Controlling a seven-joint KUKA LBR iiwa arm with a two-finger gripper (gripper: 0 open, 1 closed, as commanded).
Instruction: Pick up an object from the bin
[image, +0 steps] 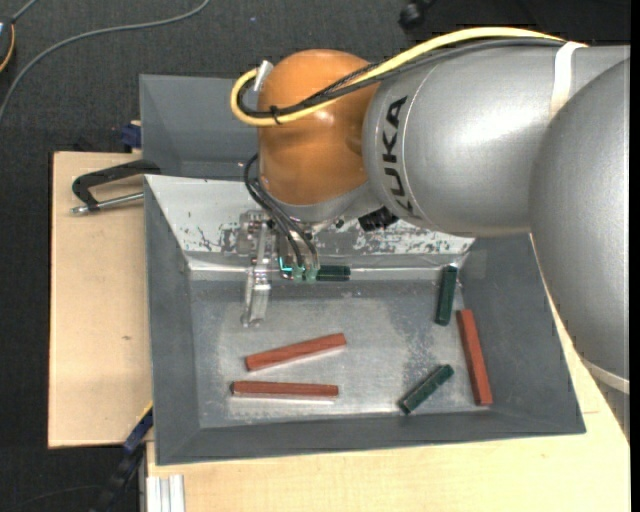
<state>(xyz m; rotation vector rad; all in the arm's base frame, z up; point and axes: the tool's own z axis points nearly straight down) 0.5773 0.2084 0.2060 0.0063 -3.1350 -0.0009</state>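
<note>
My gripper (254, 308) hangs below the orange cover over the bin's back left part, close to the back wall, and nothing shows in it. A short dark green block (333, 272) lies just to its right against the back wall. A red-brown flat stick (295, 352) lies slightly slanted on the bin floor a little in front of the gripper. A second red-brown stick (285, 391) lies level near the front wall.
At the right side lie a dark green block (445, 295), a long red-brown stick (474, 355) along the right wall, and another dark green block (426, 388) near the front. The arm's large body covers the bin's back right corner.
</note>
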